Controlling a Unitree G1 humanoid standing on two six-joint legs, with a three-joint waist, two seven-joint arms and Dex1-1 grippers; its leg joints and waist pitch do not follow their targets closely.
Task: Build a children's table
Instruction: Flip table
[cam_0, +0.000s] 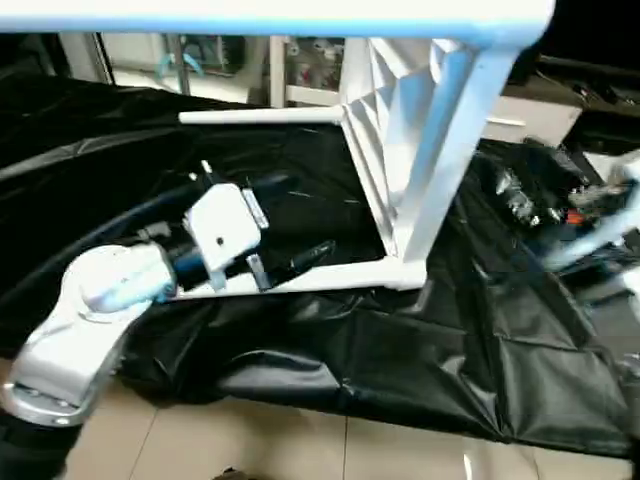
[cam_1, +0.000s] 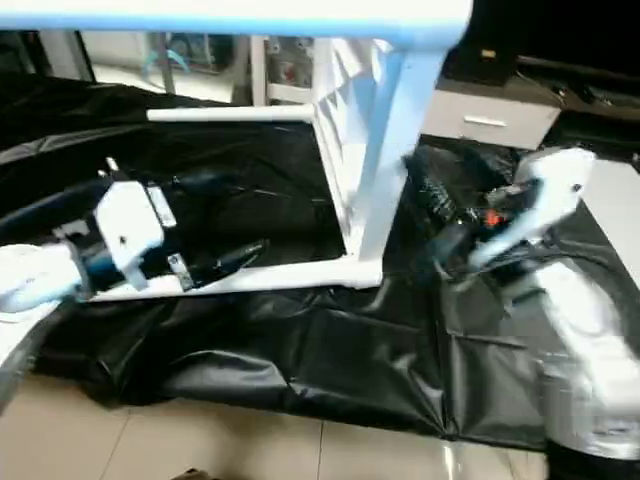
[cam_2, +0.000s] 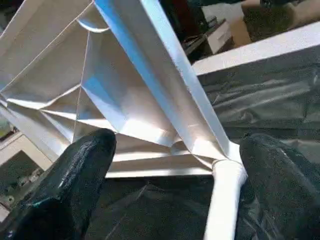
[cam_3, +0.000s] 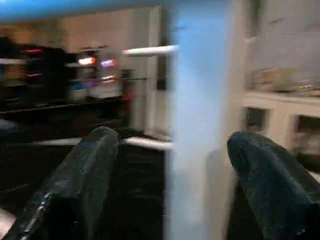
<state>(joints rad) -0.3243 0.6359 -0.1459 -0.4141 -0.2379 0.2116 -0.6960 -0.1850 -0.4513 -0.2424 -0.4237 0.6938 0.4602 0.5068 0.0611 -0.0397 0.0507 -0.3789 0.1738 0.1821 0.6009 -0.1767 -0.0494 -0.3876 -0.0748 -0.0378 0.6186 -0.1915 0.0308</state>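
We find the children's table (cam_0: 400, 160) tipped on its side on the black sheet (cam_0: 350, 360), legs apparently all fitted; left end effector (cam_0: 290, 225) and right end effector (cam_1: 450, 250) flank it, both open, empty; only righting seems left

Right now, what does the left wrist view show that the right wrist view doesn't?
Left wrist view: the tabletop's ribbed underside and a corner where a leg joins it, above black sheeting. Right wrist view: the tabletop's upright edge between two spread black fingers, with shelving behind. Both: the white table seen past that arm's own open gripper, nothing gripped.
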